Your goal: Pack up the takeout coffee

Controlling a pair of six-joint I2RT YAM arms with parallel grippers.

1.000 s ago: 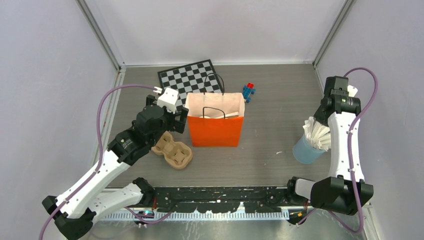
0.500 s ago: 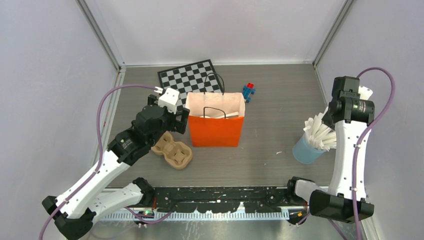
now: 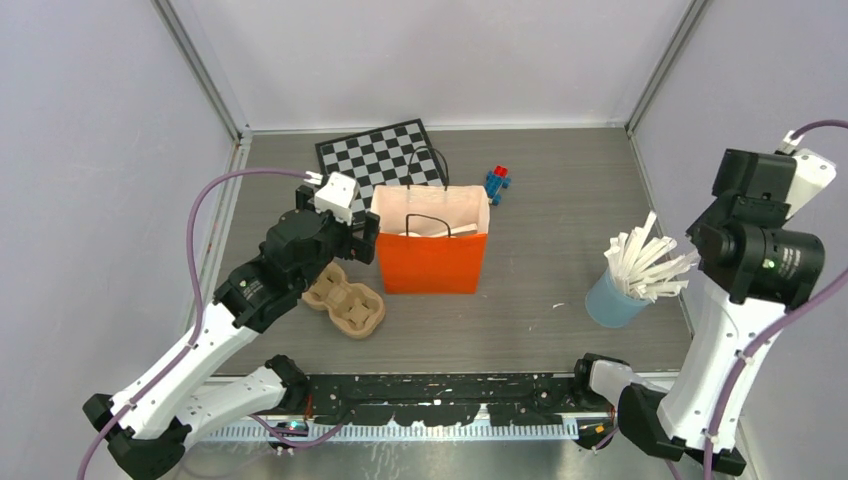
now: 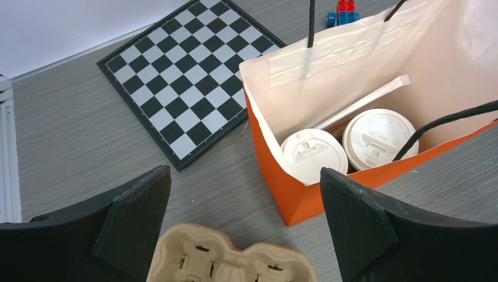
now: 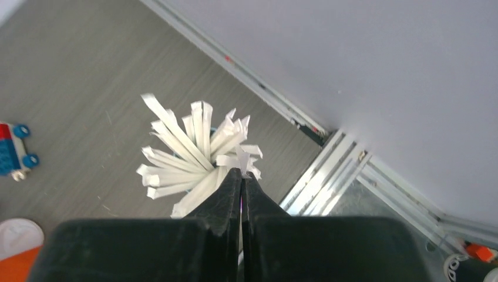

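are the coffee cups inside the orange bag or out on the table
Inside. Two lidded coffee cups stand upright in the orange bag, next to a wrapped straw.

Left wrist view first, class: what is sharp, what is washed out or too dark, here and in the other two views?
Left wrist: lids and chessboard crisp, evenly lit; the left fingers are dark, featureless masses. Right wrist: white straws nearly wash out, edges slightly soft; right fingers black, without detail. Top external: flat diffuse light, no hard shadows around the bag.
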